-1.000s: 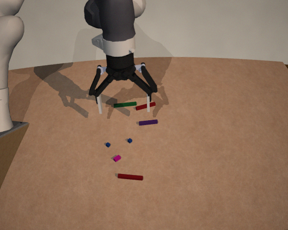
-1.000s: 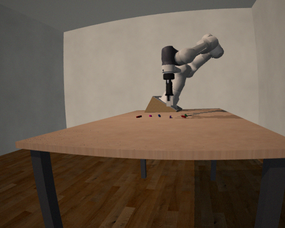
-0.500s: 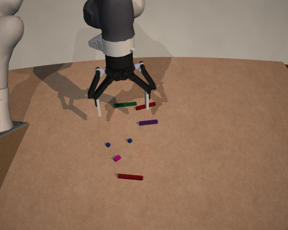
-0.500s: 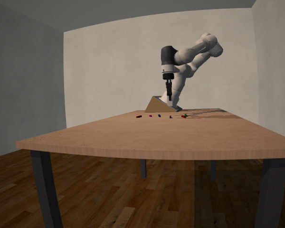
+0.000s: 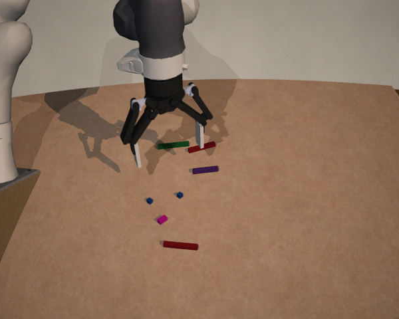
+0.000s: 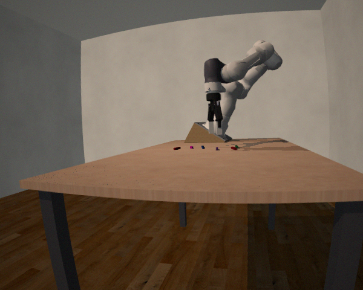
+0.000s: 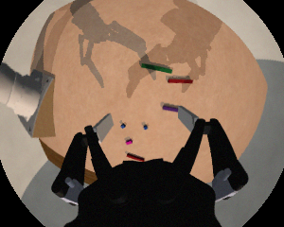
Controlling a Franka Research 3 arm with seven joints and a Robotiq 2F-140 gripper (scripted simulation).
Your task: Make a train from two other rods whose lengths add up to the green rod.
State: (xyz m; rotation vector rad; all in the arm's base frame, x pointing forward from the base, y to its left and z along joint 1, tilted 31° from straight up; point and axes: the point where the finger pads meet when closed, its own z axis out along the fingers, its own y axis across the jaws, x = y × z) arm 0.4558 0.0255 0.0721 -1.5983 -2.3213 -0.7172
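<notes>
My gripper (image 5: pixel 169 155) (image 6: pixel 215 126) (image 7: pixel 144 115) is open and empty, hanging well above the table. The green rod (image 5: pixel 173 145) (image 6: pixel 236 145) (image 7: pixel 156 68) lies flat at the back, and one red rod (image 5: pixel 208 145) (image 6: pixel 233 148) (image 7: pixel 180 79) lies just right of it. A purple rod (image 5: pixel 205 169) (image 6: pixel 216 148) (image 7: pixel 170 108) lies nearer. Two blue cubes (image 5: pixel 149 200) (image 5: pixel 179 195) (image 7: pixel 123 125) (image 7: pixel 146 127) sit side by side, apart. A magenta rod (image 5: pixel 162 219) (image 6: pixel 191 147) (image 7: pixel 129 142) and a second red rod (image 5: pixel 180 244) (image 6: pixel 176 148) (image 7: pixel 136 158) lie nearest the front. All rods lie apart.
The robot's wedge-shaped base (image 5: pixel 7 206) (image 6: pixel 200 134) stands at the table's left side. The wooden table (image 5: pixel 296 206) (image 6: pixel 206 187) extends wide to the right and front of the rods.
</notes>
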